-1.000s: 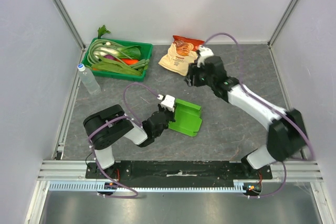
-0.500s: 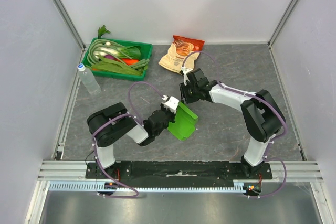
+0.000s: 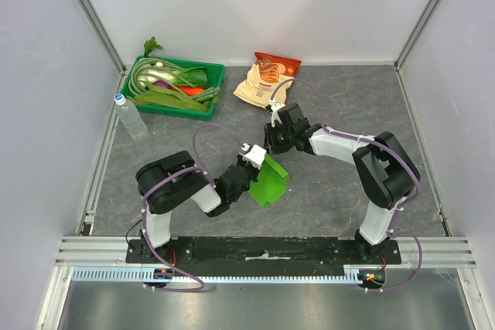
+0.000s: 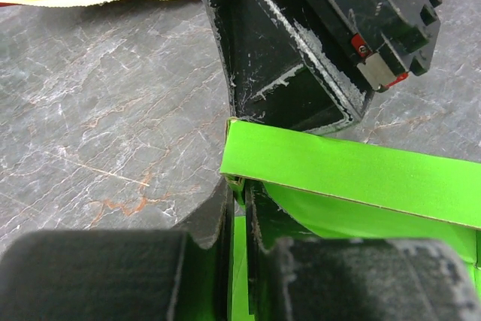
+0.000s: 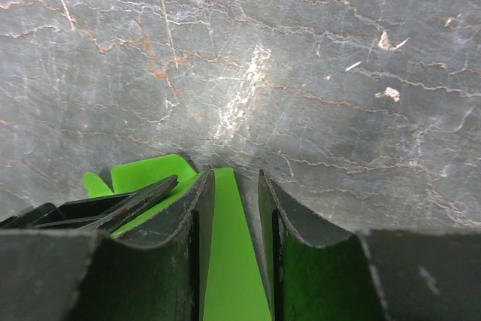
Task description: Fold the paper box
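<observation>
The lime-green paper box (image 3: 271, 183) sits turned at an angle at mid-table. My left gripper (image 3: 254, 164) holds its far-left edge. In the left wrist view that gripper (image 4: 239, 189) is shut on a thin green wall of the paper box (image 4: 353, 174). My right gripper (image 3: 272, 147) meets the box's upper far corner from the right. In the right wrist view its jaws (image 5: 236, 177) stand partly apart around a green flap (image 5: 225, 261). The flap lies against the left finger, and a sliver of floor shows beside the other finger.
A dark green tray (image 3: 186, 111) of vegetables sits at the back left. A water bottle (image 3: 130, 117) lies beside it. A beige-and-red snack bag (image 3: 263, 83) lies at the back centre, just behind the right wrist. Enclosure walls bound the grey mat.
The right arm swung in from beside the snack bag to the box's far corner, and its jaws narrowed. The left gripper kept hold of the box as it turned a little.
</observation>
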Available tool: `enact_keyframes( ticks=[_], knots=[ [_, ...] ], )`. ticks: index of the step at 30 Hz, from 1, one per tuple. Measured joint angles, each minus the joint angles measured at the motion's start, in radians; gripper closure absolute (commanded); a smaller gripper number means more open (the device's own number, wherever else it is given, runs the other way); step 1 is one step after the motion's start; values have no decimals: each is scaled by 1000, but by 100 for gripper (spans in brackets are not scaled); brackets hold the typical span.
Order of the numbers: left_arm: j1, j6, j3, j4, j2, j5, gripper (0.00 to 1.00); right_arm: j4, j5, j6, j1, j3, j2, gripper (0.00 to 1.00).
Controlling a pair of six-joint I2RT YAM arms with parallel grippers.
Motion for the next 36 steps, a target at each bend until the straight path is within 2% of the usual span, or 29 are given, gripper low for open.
enact_keyframes(
  ticks=[5,12,19,22,23,26,29,36],
  knots=[
    [-35,31,14,28,31,-109,98,76,-42,79,-13,-42,0,64],
    [-72,75,42,54,74,-239,98,373,-96,331,-35,-198,-1,70],
    [-82,93,44,68,84,-263,97,490,-85,477,-37,-265,-1,66],
    [-80,93,34,73,80,-253,87,478,-76,478,-37,-264,-1,63],
    [-79,91,25,72,72,-242,74,455,-75,468,-37,-254,-1,62],
    [-69,86,-10,64,37,-203,59,371,-95,410,-37,-215,-2,60],
    [-61,78,-41,47,-11,-167,52,287,-126,351,-37,-190,-2,60],
    [-58,27,-117,2,-161,-103,47,161,-167,257,-60,-124,-3,59]
  ],
)
